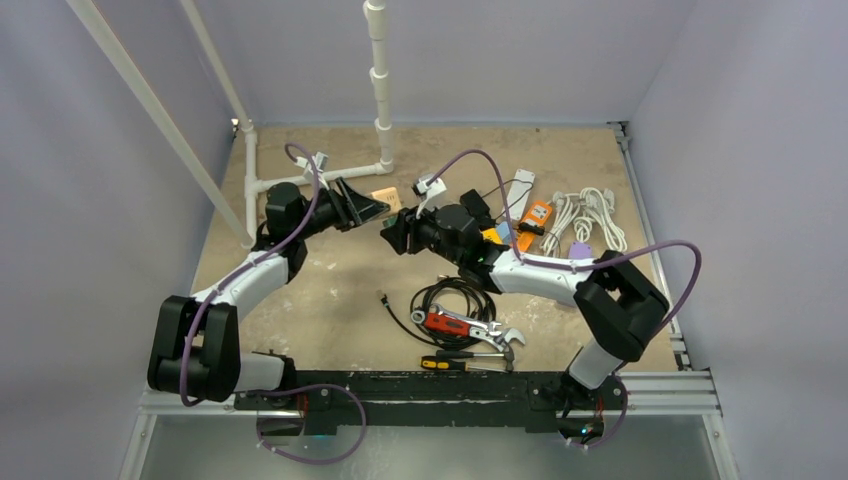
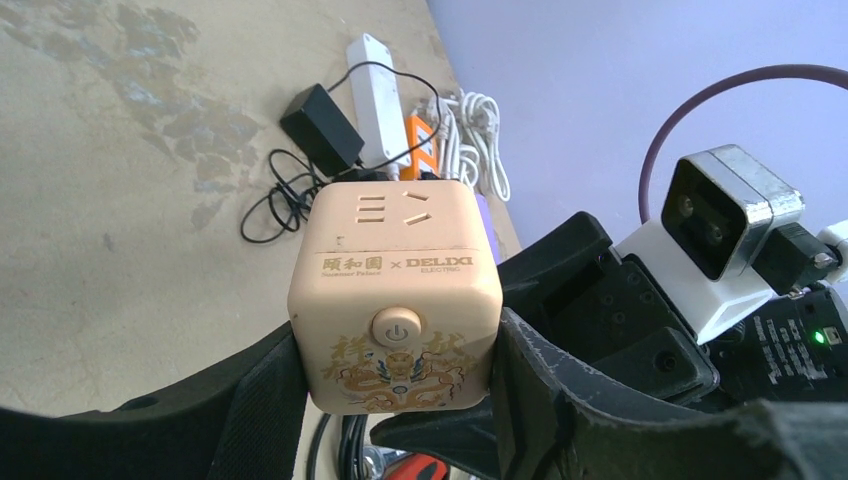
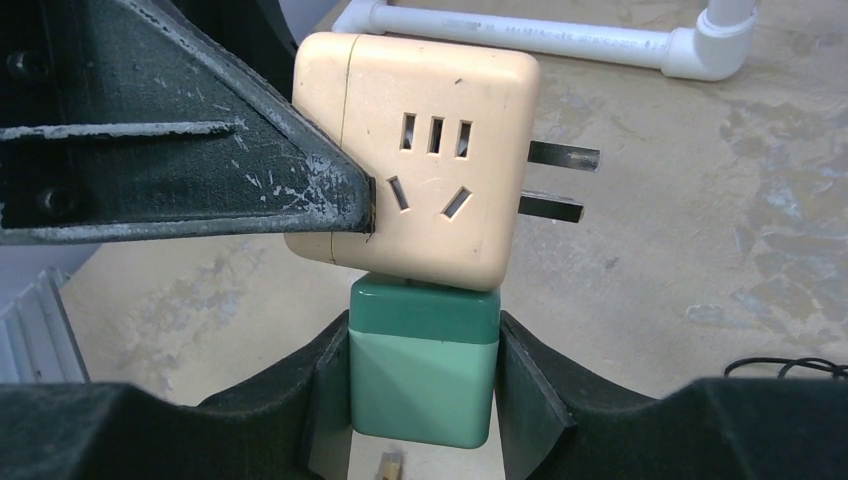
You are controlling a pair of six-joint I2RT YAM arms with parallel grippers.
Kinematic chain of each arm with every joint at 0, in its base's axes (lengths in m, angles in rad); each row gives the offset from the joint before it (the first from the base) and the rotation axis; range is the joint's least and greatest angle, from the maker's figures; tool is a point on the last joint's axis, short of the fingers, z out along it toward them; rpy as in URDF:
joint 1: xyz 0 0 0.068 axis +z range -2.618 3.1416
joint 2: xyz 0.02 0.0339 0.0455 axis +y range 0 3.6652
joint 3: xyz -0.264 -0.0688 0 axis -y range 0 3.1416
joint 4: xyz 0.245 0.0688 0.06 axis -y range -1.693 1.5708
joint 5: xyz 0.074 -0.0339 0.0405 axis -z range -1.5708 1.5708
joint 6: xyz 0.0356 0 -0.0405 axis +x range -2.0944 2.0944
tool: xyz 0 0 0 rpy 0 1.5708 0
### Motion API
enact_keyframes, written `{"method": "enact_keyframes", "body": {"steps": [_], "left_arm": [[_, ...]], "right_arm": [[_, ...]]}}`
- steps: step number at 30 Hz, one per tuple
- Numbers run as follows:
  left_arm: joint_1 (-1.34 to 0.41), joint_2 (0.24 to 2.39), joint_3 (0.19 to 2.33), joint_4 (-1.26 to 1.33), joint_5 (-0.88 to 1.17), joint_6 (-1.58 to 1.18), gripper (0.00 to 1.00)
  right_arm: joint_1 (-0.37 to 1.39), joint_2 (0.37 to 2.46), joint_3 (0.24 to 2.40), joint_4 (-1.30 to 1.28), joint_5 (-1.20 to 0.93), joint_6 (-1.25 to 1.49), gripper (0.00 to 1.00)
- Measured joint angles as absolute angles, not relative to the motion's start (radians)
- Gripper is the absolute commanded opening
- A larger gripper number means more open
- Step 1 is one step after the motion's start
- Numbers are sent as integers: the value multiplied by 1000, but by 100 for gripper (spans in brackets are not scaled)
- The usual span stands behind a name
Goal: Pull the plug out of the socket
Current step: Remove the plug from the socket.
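A: Just in front of the white pipe [image 1: 381, 95], off the table: left gripper [image 2: 398, 365] clamped on the beige socket cube [image 3: 420, 160], right gripper [image 3: 425, 378] clamped on the green plug [image 3: 425, 340], which sits flush against it.
B: Both look light, rigid, smooth plastic, probably slippery. Grip the flat sides; pull straight out.

One cube socket [image 2: 395, 290]; one green plug [image 3: 424, 360]. Two pincers: left pincer [image 2: 396, 392], right pincer [image 3: 424, 392]. One white power strip [image 1: 522, 188], one black adapter [image 2: 322, 128]. Two cable coils: white coil [image 1: 592, 212], black coil [image 1: 452, 295]. One red-handled wrench [image 1: 450, 322], one screwdriver [image 1: 455, 362]. One white pipe frame [image 1: 380, 90].
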State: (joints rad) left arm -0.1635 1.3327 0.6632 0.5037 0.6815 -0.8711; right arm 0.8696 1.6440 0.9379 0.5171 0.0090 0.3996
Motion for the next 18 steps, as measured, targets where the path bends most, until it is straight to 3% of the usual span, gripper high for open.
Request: {"method": "enact_keyframes", "body": {"steps": [8, 18], "left_arm": [[-164, 1314, 663, 510, 750, -872, 0], [-164, 1314, 663, 517, 755, -874, 0]], "right_arm": [[871, 1576, 893, 521, -19, 239, 0], [885, 1574, 893, 524, 27, 280, 0]]}}
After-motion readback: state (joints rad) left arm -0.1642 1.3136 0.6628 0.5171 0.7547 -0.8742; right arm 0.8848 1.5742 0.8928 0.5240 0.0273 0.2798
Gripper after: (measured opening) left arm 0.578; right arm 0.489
